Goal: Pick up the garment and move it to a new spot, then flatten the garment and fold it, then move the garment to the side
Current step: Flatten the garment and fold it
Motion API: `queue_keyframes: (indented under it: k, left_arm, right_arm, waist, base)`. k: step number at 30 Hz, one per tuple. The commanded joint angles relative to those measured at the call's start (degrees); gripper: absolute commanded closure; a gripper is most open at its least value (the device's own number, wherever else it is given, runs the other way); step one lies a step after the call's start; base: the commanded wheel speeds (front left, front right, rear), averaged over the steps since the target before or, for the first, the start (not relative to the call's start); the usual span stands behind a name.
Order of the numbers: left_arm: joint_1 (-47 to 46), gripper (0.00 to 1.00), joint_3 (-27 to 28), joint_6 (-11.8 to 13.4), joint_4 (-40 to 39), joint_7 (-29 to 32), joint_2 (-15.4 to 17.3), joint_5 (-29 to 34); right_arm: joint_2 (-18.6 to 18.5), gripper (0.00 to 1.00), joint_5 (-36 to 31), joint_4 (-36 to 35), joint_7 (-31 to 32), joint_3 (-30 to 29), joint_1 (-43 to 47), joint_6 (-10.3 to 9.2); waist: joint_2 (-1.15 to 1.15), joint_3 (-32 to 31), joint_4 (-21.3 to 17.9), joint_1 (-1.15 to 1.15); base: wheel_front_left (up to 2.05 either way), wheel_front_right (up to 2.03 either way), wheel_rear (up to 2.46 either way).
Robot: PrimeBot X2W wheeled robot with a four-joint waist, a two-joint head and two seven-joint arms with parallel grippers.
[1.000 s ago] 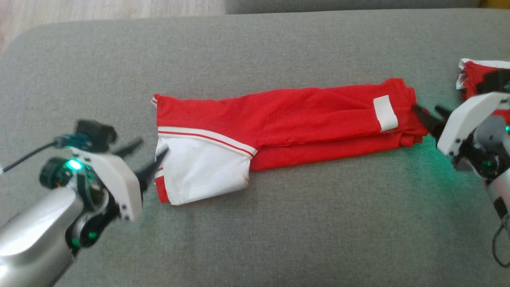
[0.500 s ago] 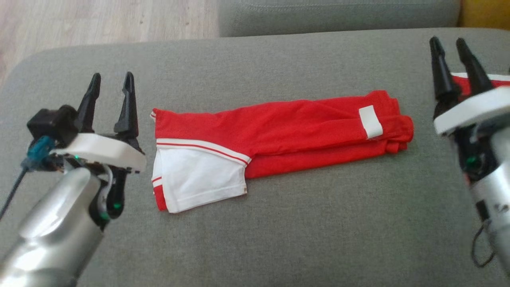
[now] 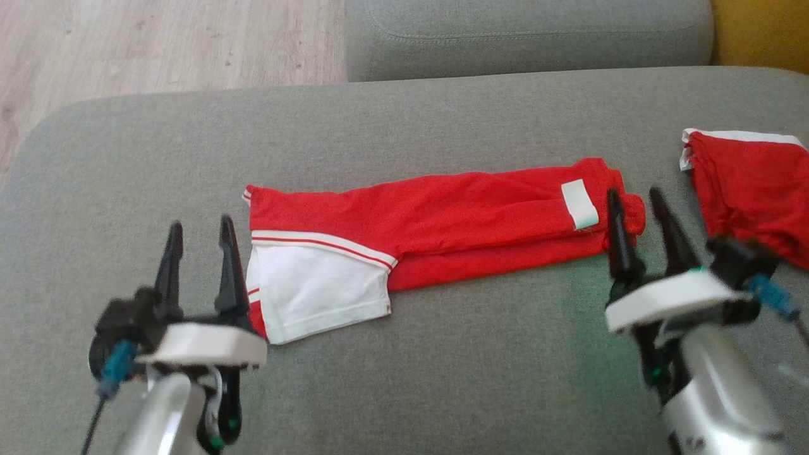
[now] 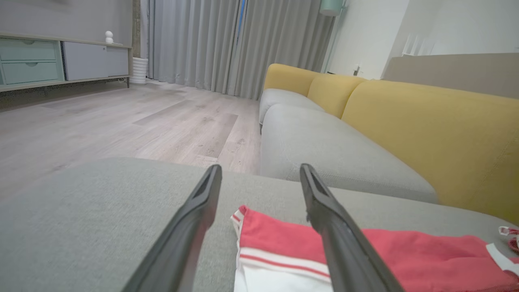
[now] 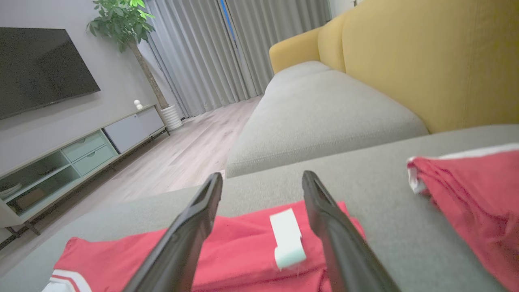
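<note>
Flanking the folded garment [image 3: 442, 215] on the sofa cushion [image 3: 442, 366], left end effector [image 3: 201, 223] and right end effector [image 3: 632, 192] both stand open, empty.

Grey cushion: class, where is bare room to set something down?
Free: cushion beyond the folded garment, and in front of it between left gripper and right gripper. Crowded: the right end, beside the second red garment.
</note>
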Motion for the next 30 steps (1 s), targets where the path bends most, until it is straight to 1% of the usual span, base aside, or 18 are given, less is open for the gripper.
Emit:
queue_keyframes:
  k: [1,3,7,10,13,15,17,18,22,30]
  left_arm:
    - [-0.5,0.0,4.3,-1.3,-1.2,-0.5,-0.3,2.6]
    - [1.1,0.0,6.2,-3.1,-0.3,-0.5,-2.2,4.7]
    - [2.2,0.0,9.5,-6.5,0.7,-0.5,-5.1,8.1]
    - [2.0,0.0,11.0,-8.9,1.5,-0.5,-6.4,10.2]
    - [1.1,0.0,11.9,-10.6,2.0,-0.5,-7.5,12.2]
    - [0.4,0.0,12.3,-11.4,2.3,-0.5,-8.1,13.3]
    - [-0.4,0.0,12.4,-12.2,2.5,-0.5,-8.7,14.3]
    - [-0.4,0.0,12.4,-12.2,2.5,-0.5,-8.7,14.3]
    - [-2.0,0.0,11.8,-13.6,3.5,-0.5,-9.6,15.1]
    - [-4.4,0.0,11.8,-14.7,4.0,-0.5,-10.2,15.7]
  right_arm:
    - [1.8,0.0,-1.6,-1.7,-0.7,-0.3,0.8,-0.05]
    - [3.1,0.0,-2.8,-2.0,-0.7,-1.0,2.2,-0.05]
    - [4.3,0.0,-4.7,-2.7,-0.8,-1.8,3.4,-0.05]
    - [4.4,0.0,-5.5,-2.8,-0.8,-2.3,2.8,-0.05]
    - [4.0,0.0,-6.6,-2.0,-0.4,-3.4,1.2,-0.05]
    - [3.7,0.0,-7.1,-0.7,0.4,-5.3,-0.4,-0.05]
    - [3.9,0.0,-6.8,1.8,2.5,-8.3,-2.1,-0.05]
    - [3.9,0.0,-6.8,1.8,2.5,-8.3,-2.1,-0.05]
    - [3.8,0.0,-7.5,7.5,5.4,-14.3,-6.1,-0.05]
    - [3.6,0.0,-10.6,19.5,9.6,-22.0,-11.6,-0.05]
  waist:
    - [0.0,-0.1,0.1,0.01]
    - [0.0,-0.1,0.2,0.01]
    - [0.0,0.3,0.5,0.01]
    - [0.0,0.9,0.8,0.01]
    - [0.0,1.9,1.3,0.01]
    - [0.0,2.9,1.6,0.01]
    - [0.0,3.9,2.0,0.01]
    - [0.0,3.9,2.0,0.01]
    - [0.0,6.1,3.2,0.01]
    - [0.0,9.1,5.1,0.01]
  base:
    - [0.0,0.0,0.0]
    - [0.0,0.0,0.0]
    - [0.0,0.0,0.0]
    - [0.0,0.0,0.0]
    - [0.0,0.0,0.0]
    - [0.0,0.0,0.0]
    - [0.0,0.0,0.0]
    - [0.0,0.0,0.0]
    - [0.0,0.0,0.0]
    - [0.0,0.0,0.0]
